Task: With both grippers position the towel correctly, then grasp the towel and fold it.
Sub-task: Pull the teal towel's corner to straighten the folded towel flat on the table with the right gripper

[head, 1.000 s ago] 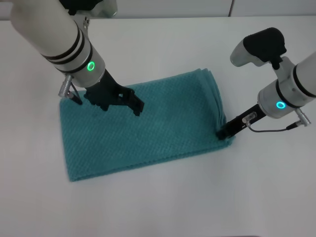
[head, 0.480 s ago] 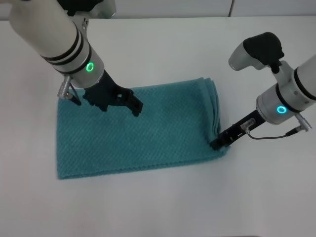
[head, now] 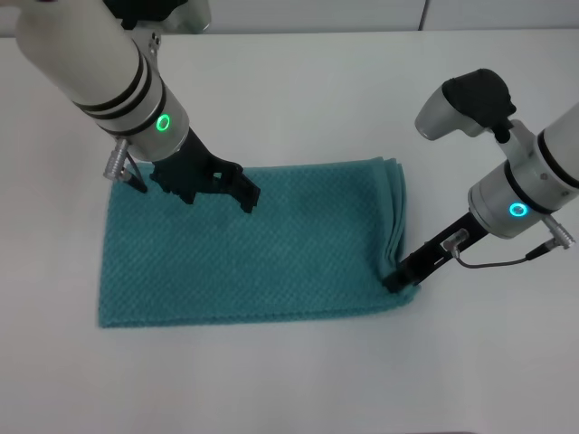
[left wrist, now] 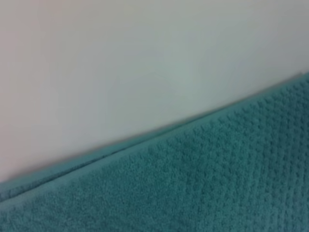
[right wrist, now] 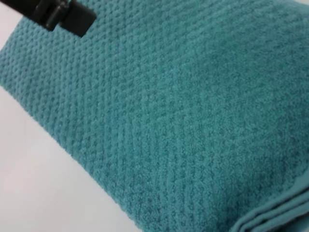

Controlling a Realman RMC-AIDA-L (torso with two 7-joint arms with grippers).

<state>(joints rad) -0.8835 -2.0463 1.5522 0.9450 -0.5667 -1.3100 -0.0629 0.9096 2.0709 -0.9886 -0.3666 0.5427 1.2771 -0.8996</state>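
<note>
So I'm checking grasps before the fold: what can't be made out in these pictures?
- Right gripper, head view: tips at the towel's near right corner; shut on the cloth.
- Left gripper, head view: contact with the towel unclear; finger spacing not readable.
- Left wrist view: only towel edge and table.

White table, one teal towel lying on it

The white table (head: 298, 90) carries a single thing: the teal waffle-weave towel (head: 271, 253), spread flat in layers around the middle of the head view, its long sides running from 9 to 3 o'clock. The stacked layer edges show at its 3 o'clock end. Bare tabletop surrounds the cloth on every side; in the left wrist view the towel's (left wrist: 203, 183) edge runs straight against the white surface (left wrist: 120, 63).
</note>
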